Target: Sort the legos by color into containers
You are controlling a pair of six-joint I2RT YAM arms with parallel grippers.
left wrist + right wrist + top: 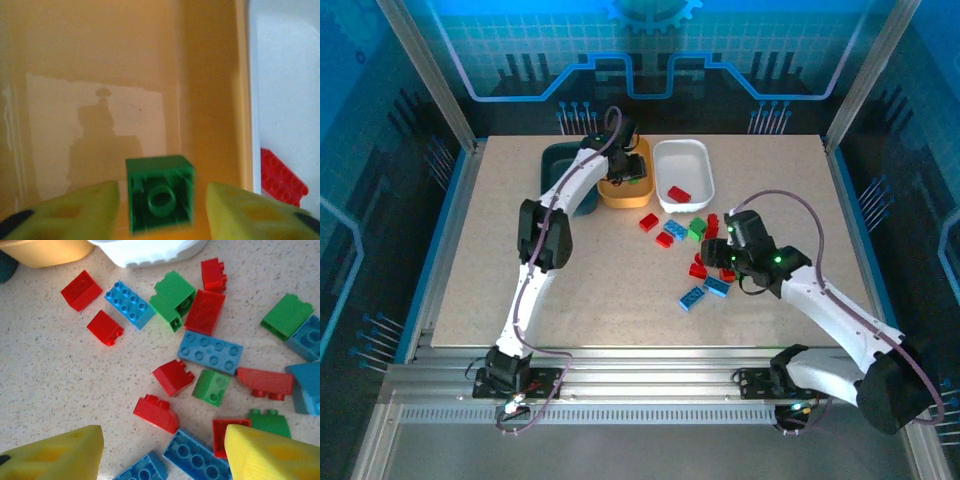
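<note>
The table [600, 300] has a light speckled top. The left arm [545, 235] reaches far over it to the tubs at the back, and the right arm [840, 310] bends in from the right side toward the middle.

Three tubs stand in a row at the back, close beside each other: the teal tub [555, 160] on the left, the orange-yellow tub [620, 195] in the middle, the white tub [695, 160] on the right.

The left gripper [162, 192] hangs over the inside of the orange-yellow tub. Its jaws are apart, and a green brick [160, 197] sits between them with a gap on each side. The brick is a little blurred, and I cannot tell if it lies on the tub bottom.

The right gripper [162, 440] hovers over the loose bricks [695, 250], with jaws wide apart and nothing between them.

The loose bricks, red, green and blue, lie scattered on the table just in front of the white tub. One red brick [679, 194] lies inside the white tub.
</note>
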